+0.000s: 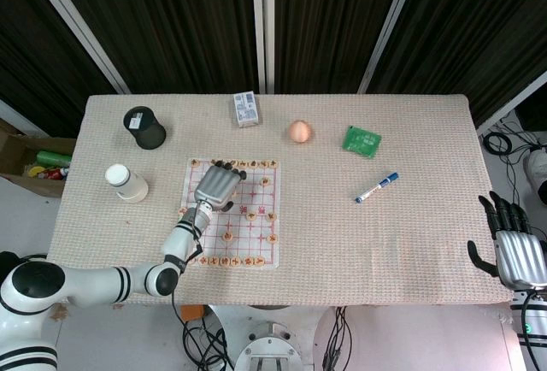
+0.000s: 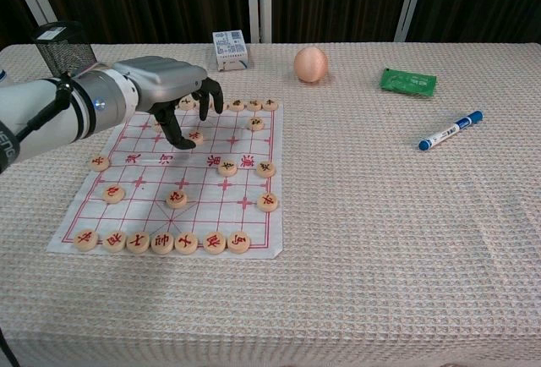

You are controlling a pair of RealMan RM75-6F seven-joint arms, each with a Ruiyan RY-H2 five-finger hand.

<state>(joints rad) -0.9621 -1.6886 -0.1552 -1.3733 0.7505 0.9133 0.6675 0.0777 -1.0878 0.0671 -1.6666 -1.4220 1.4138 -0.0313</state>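
L hand (image 2: 173, 88) hovers over xiangqi board (image 2: 245, 240), fingers curled down, apart, near a piece (image 2: 195, 136); pick-up stage; next likely needs precise pinch.

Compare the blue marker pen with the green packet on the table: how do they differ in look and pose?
The blue marker pen is long and thin, white-bodied with blue ends; the green packet is flat, roughly rectangular and green all over. The blue marker pen lies on a slant nearer the table's front; the green packet lies further back, towards the curtain. Both rest on the woven tablecloth, right of the chess board, untouched by either robot hand.
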